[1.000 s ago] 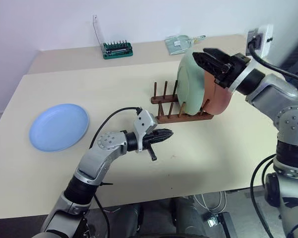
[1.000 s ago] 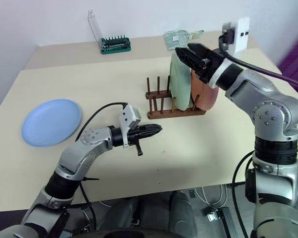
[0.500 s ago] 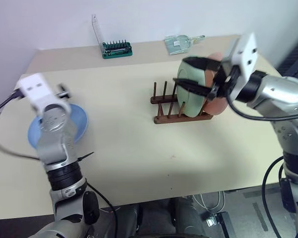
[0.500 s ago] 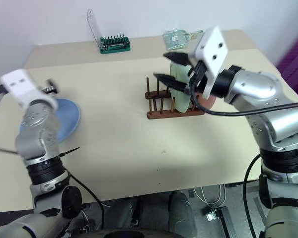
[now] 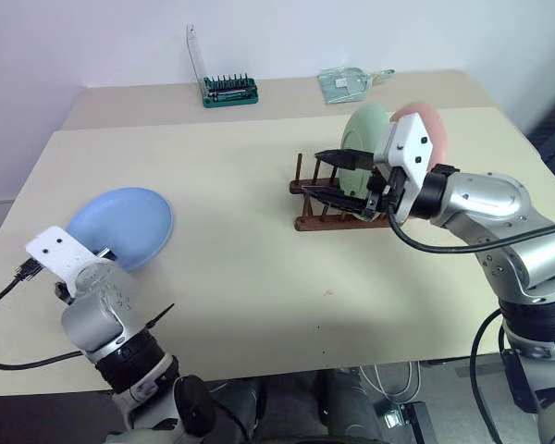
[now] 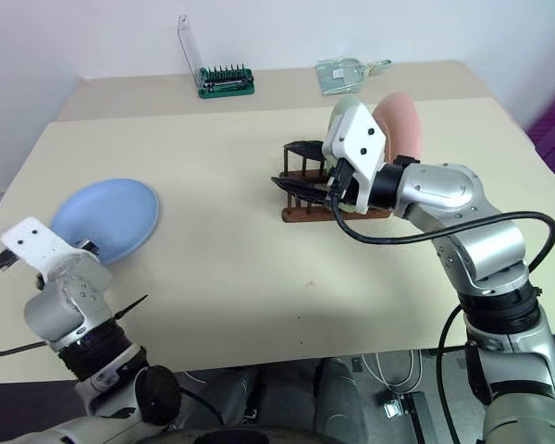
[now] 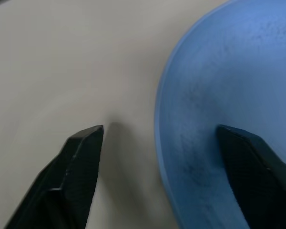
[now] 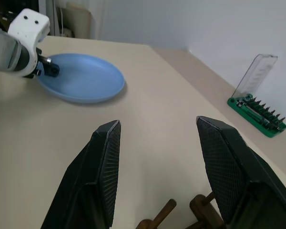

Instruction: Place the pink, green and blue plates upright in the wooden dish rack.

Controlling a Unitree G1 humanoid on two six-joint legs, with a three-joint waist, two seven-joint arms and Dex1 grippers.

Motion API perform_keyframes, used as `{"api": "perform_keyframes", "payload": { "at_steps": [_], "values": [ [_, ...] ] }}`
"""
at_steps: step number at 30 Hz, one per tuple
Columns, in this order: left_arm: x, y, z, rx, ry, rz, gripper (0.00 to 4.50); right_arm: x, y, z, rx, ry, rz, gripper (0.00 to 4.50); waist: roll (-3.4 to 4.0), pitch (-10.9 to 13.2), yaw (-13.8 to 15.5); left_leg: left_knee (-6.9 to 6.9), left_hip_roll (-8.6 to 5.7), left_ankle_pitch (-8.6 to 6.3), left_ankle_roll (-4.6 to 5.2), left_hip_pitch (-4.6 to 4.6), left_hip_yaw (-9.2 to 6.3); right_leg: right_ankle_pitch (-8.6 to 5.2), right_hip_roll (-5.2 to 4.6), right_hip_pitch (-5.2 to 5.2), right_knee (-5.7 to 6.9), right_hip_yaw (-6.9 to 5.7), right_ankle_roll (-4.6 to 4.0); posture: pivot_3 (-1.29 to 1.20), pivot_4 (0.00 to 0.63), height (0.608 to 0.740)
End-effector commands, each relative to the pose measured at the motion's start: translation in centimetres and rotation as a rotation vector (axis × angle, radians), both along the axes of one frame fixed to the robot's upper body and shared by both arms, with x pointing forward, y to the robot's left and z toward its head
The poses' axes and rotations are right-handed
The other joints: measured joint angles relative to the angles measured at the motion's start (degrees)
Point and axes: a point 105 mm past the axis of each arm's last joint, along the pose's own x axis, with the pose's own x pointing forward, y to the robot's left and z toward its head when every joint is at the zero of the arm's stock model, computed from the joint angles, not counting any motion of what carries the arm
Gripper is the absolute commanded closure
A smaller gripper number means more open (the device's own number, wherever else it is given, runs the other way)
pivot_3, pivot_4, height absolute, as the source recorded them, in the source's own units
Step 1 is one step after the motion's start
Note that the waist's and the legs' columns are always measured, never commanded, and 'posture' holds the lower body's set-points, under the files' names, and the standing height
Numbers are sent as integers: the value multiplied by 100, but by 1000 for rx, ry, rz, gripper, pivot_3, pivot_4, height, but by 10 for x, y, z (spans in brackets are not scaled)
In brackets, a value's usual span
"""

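The blue plate [image 5: 120,227] lies flat on the left of the table. My left gripper [image 7: 157,133] is open at its near edge, one finger [image 7: 81,157] on the table outside the rim and the other [image 7: 252,162] inside the plate. The green plate [image 5: 363,129] and the pink plate [image 5: 427,129] stand upright in the wooden dish rack [image 5: 326,220] at centre right. Level over the rack's free left pegs, my right gripper [image 5: 333,178] points left, open and empty.
A green bit holder [image 5: 229,91] with a raised clear lid and a clear packet [image 5: 347,83] sit on the rear table. Bare tabletop [image 5: 250,250] stretches between the blue plate and the rack. The table's front edge runs close below my left arm.
My left arm swung from the table's middle to the blue plate and opened astride its rim. My right gripper moved away from above the racked plates, sank and turned to point left.
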Motion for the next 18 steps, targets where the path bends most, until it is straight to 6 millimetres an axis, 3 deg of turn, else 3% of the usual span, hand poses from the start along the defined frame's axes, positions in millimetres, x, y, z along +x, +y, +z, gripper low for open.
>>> {"api": "perform_keyframes", "payload": {
  "at_steps": [1,4,5,7,8,12,13,16,18],
  "values": [
    [-2,2,-5,-26,-8,-2,2561,-9,5,8,8,-51,17,1965,0,0,-7,0,0,0,0,0,0,0,0,0,0,0,0,0,150,740],
    [11,-4,1,-28,-55,-67,4162,-10,5,4,0,-53,8,1965,2,-1,-5,-2,1,1,-3,3,1,0,0,-1,4,1,0,0,150,740],
    [20,-11,6,-45,-109,-113,4455,-10,5,3,-2,-56,3,1965,5,-3,13,-2,1,3,-5,6,1,0,0,0,6,0,-1,0,150,740],
    [45,-32,29,-30,-245,-274,4455,-10,6,1,-3,-53,4,1965,3,-2,29,-2,0,4,-8,14,-1,1,0,11,7,-1,-2,0,150,740],
    [57,-48,53,22,-343,-372,4455,-10,8,0,-14,-49,14,1965,-5,0,29,-1,0,4,-8,15,-2,2,0,15,5,-2,-3,0,150,740],
    [72,-87,121,229,-602,-588,4500,-9,20,1,-51,-115,31,181,-30,5,-13,2,0,5,-8,10,-5,3,0,12,2,-7,-5,0,150,740],
    [73,-99,137,268,-667,-641,4500,-8,26,2,-80,-169,31,31,-30,5,-38,1,0,5,-9,8,-2,4,0,7,3,-6,-7,0,150,740],
    [73,-130,169,351,-791,-787,4500,-1,42,-3,-225,-349,34,31,-29,5,-160,-8,2,4,-9,2,6,4,0,-7,0,-2,-7,0,150,740],
    [73,-142,178,373,-826,-844,4500,4,47,-9,-300,-416,39,31,-28,4,-177,-10,3,4,-9,2,6,4,1,-7,-2,-1,-7,0,150,740]
  ]
}}
